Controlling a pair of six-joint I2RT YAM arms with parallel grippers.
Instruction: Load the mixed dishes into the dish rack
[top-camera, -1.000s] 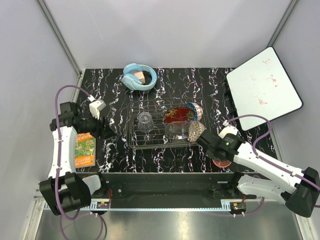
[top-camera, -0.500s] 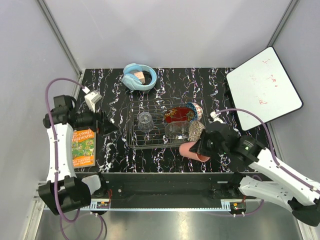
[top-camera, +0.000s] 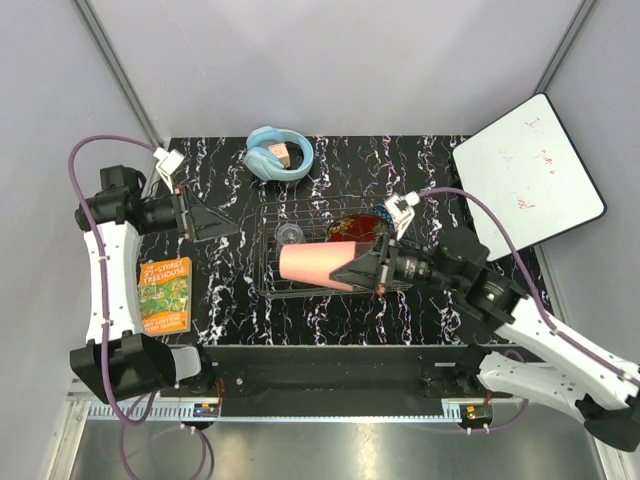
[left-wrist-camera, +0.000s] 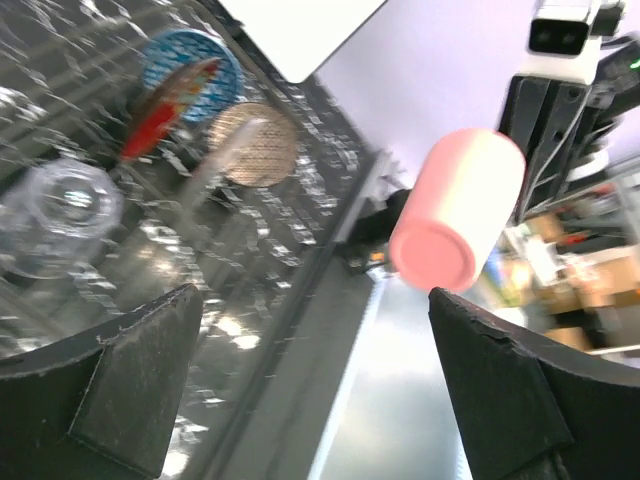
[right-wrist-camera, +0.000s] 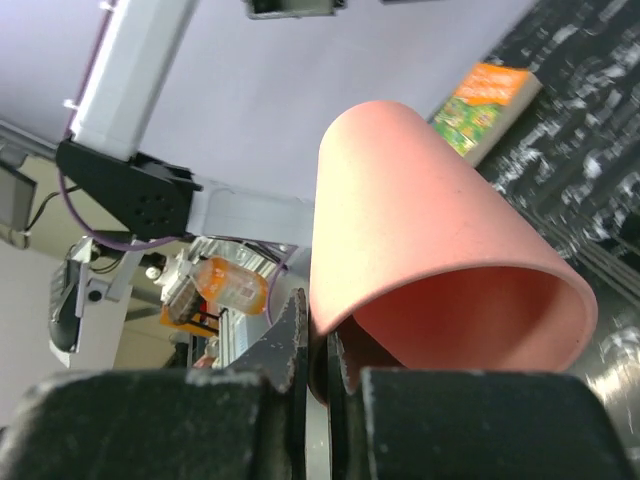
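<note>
Right gripper (top-camera: 376, 268): jaws pressed almost together, pinching the rim wall of the pink plastic cup (top-camera: 318, 263); in the right wrist view one finger sits inside the mouth and one outside (right-wrist-camera: 322, 352). The cup lies on its side in the air, flat base towards the left arm and open mouth towards the right wrist; in the top view it overlaps the near half of the silver wire dish rack (top-camera: 268, 286); it touches neither rack nor table.

Left gripper (top-camera: 212, 222): jaws spread wide, nothing between them; it hangs left of the rack, over the black marbled table (top-camera: 340, 160), pointing at the rack; the left wrist view shows both dark fingers (left-wrist-camera: 130, 385) far apart with the cup's base between them in the distance.

Rack contents:
- clear tumbler (top-camera: 290, 236) in the left part;
- red floral plate (top-camera: 352, 226) on edge in the right part;
- blue patterned bowl (left-wrist-camera: 190, 68) just right of the plate, touching it;
- beige lattice-patterned bowl (left-wrist-camera: 256, 145) beside the plate on the near side;
- a clear glass bowl is probably the blurred glassy shape by the beige bowl; too smeared to confirm.

Elsewhere: light-blue headphones (top-camera: 278, 153) at the table's far edge, well apart from the rack; white board (top-camera: 525, 178) at the far right; orange paperback book (top-camera: 165, 294) on the near left, beside the left arm.
</note>
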